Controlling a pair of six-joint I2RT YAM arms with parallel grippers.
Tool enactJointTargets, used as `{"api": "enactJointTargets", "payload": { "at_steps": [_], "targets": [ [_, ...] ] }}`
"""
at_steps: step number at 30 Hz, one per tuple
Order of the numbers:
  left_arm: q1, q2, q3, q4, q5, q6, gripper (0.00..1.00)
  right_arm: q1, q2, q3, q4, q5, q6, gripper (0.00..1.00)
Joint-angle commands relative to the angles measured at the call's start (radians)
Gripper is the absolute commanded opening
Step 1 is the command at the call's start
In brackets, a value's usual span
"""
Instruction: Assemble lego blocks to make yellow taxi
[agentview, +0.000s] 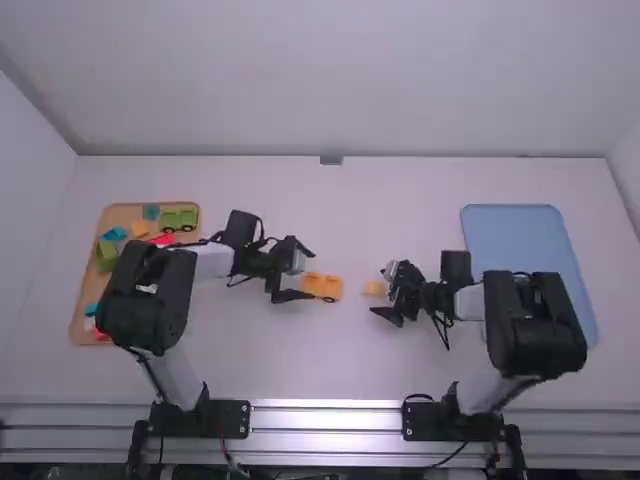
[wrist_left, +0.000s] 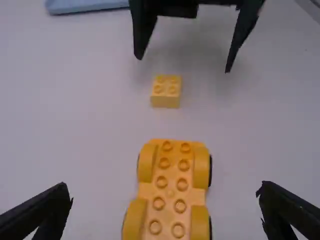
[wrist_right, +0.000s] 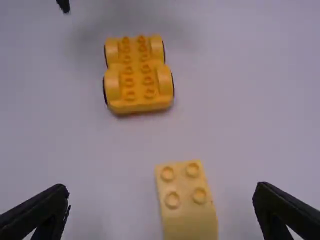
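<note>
Yellow lego taxi base (wrist_right: 138, 80), one; small four-stud yellow block (wrist_right: 186, 215), one.

**Cut Off, Covered or Too Small to Tell**

In the left wrist view, the bottom edge cuts off the near end of the yellow plastic car base (wrist_left: 170, 192) between the fingers of the black two-finger left gripper (agentview: 312, 275). The base's black wheels are mostly hidden under its fenders. Beyond that gripper, the top edge crops the black two-finger right gripper (agentview: 380, 291) and the light-blue rectangular tray (wrist_left: 85, 4).

In the right wrist view, the small pale-yellow four-stud block (wrist_right: 190, 220), between the right gripper's fingers, loses its near side at the bottom edge.

In the high view, behind the left gripper, the white-and-black left arm (agentview: 150, 290) covers part of the brown rectangular tray (agentview: 79, 300); its smaller pieces are too small to identify. Behind the right gripper, the white-and-black right arm (agentview: 540, 320) hides part of the light-blue tray.
</note>
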Motion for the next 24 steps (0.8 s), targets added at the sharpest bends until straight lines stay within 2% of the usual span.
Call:
{"api": "enactJointTargets", "payload": {
  "at_steps": [1,5,9,10,11,15,17,21,24],
  "targets": [
    [-0.010,0.006,-0.015,-0.005,0.051,0.021,0.99,-0.023,0.063,0.041,0.008,-0.044,-0.021,0.96],
    [-0.010,0.006,-0.026,-0.002,0.040,0.021,0.99,-0.031,0.145,0.098,-0.006,-0.089,-0.055,0.94],
    [-0.011,0.006,-0.032,-0.002,0.046,0.018,0.99,-0.031,0.233,0.190,-0.108,-0.149,-0.131,0.90],
    [-0.010,0.006,-0.032,-0.001,0.046,0.014,0.99,-0.024,0.243,0.204,-0.140,-0.154,-0.177,0.88],
    [-0.010,0.006,-0.032,-0.001,0.047,0.014,0.99,-0.010,0.248,0.217,-0.170,-0.145,-0.209,0.80],
    [-0.016,0.006,-0.032,0.002,0.039,0.014,0.99,0.016,0.248,0.237,-0.215,-0.087,-0.208,0.67],
    [-0.014,0.006,-0.032,0.002,0.039,0.014,0.99,0.027,0.247,0.238,-0.224,-0.072,-0.211,0.64],
    [-0.019,0.006,-0.032,0.002,0.007,0.013,0.99,0.029,0.247,0.222,-0.197,-0.055,-0.206,0.49],
    [-0.019,0.008,-0.034,0.000,-0.016,0.014,0.99,0.021,0.247,0.218,-0.200,-0.046,-0.185,0.41]
  ]
}}
